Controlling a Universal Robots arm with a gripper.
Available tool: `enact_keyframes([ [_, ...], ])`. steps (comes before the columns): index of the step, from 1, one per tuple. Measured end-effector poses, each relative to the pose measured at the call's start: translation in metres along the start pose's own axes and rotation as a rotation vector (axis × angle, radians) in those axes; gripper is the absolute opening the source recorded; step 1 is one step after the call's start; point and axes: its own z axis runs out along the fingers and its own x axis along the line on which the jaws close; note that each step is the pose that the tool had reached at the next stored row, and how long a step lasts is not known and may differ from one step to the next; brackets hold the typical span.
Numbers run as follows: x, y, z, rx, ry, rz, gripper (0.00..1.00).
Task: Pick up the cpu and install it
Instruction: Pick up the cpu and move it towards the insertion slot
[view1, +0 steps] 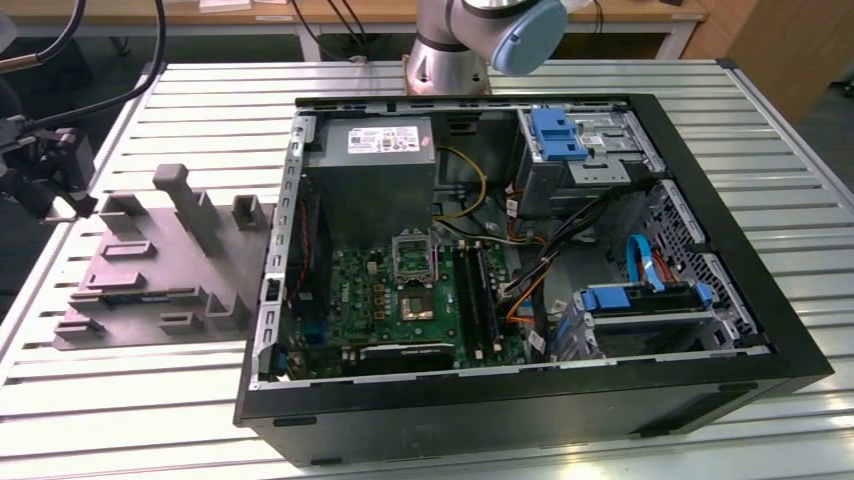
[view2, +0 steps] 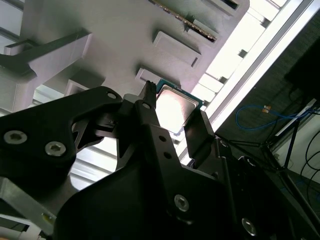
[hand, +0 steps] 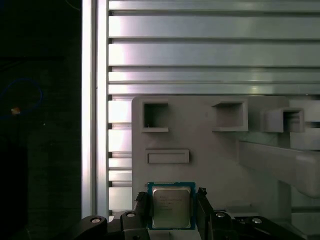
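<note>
The cpu (hand: 171, 206) is a small square chip with a silvery top and a pale green rim. It sits between the two black fingers of my gripper (hand: 171, 199), which press on its opposite edges in both wrist views. Behind the cpu (view2: 175, 106) and the gripper (view2: 175, 112) lies the grey plastic tray (view2: 100, 30). In the exterior view my gripper (view1: 67, 195) hangs over the tray's (view1: 140, 295) corner at the exterior view's far left, well away from the green motherboard (view1: 374, 300) and its metal-framed socket (view1: 414, 255).
An open black computer case (view1: 534, 405) lies on the slatted metal table (view1: 134, 400), holding a grey power supply (view1: 374, 175), blue drive brackets and loose cables. The tray carries several raised blocks (view1: 187, 195). The table's edge (hand: 95, 100) runs close beside the gripper.
</note>
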Motion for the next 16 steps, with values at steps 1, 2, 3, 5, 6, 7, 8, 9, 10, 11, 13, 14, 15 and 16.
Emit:
enact_keyframes([
  [1, 0.0, 0.0, -0.0004, 0.0, 0.0, 0.0, 0.47],
  [2, -0.0001, 0.0, -0.0005, -0.0002, -0.0003, 0.0, 0.47],
  [3, -0.0001, 0.0, -0.0007, -0.0002, -0.0004, 0.0, 0.47],
  [5, -0.0001, 0.0, -0.001, -0.0001, -0.0002, 0.0, 0.47],
  [6, 0.0, 0.0, -0.0011, 0.0008, 0.0, 0.0, 0.47],
  [7, 0.0, 0.0, -0.0011, 0.0011, -0.0001, 0.0, 0.47],
  [8, 0.0, 0.0001, -0.0011, 0.0013, -0.0001, 0.0, 0.47],
  [9, 0.0, 0.0001, -0.001, 0.0014, -0.0002, 0.0, 0.47],
  [10, -0.0001, 0.0001, -0.001, 0.0014, -0.0002, 0.0, 0.47],
  [11, -0.0001, 0.0001, -0.0012, 0.0016, -0.0002, 0.0, 0.47],
  [13, -0.0001, 0.0001, -0.0016, 0.002, -0.0002, 0.0, 0.47],
  [14, -0.0001, 0.0001, -0.0017, 0.0019, -0.0002, 0.0, 0.47],
  [15, -0.0001, 0.0001, -0.0019, 0.0019, -0.0002, 0.0, 0.47],
  [16, -0.0001, 0.0001, -0.0022, 0.002, -0.0001, 0.0, 0.47],
])
